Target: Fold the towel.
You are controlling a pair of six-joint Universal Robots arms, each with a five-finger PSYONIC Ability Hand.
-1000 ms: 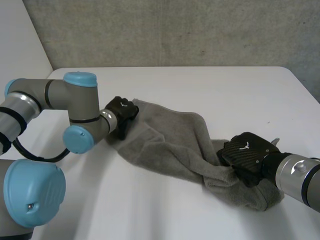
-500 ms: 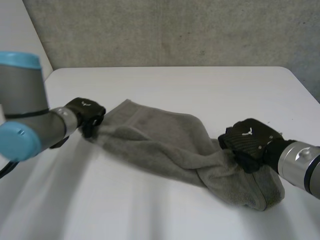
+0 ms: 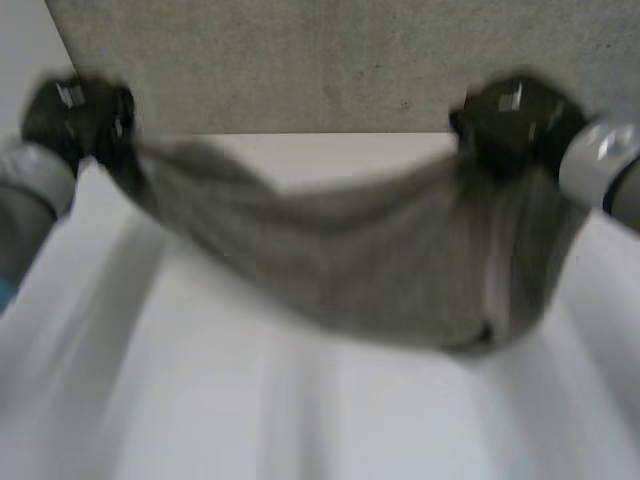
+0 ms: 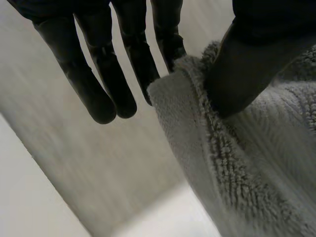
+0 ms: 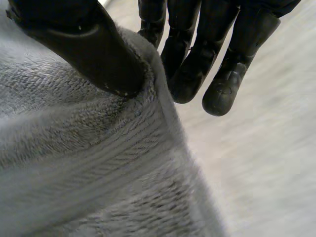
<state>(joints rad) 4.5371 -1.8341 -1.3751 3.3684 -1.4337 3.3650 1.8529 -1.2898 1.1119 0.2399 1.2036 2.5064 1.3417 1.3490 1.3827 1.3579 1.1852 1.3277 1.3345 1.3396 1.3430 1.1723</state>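
White worktop (image 3: 300, 430) nearest. Above it, grey towel (image 3: 390, 260) hangs stretched between two hands, sagging in middle, lowest fold toward right side; cannot tell if it touches worktop. Left hand (image 3: 78, 112) pinches one top corner between thumb and finger, other fingers (image 4: 101, 89) straight. Right hand (image 3: 512, 118) pinches opposite top corner under thumb (image 5: 94, 49), remaining fingers extended. Grey concrete wall (image 3: 300, 60) behind.

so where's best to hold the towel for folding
By its top corners, one hand at each end, coming in from the outer sides. The towel hangs between the left hand and right hand and sags in the middle, so pinched corners keep it spread.
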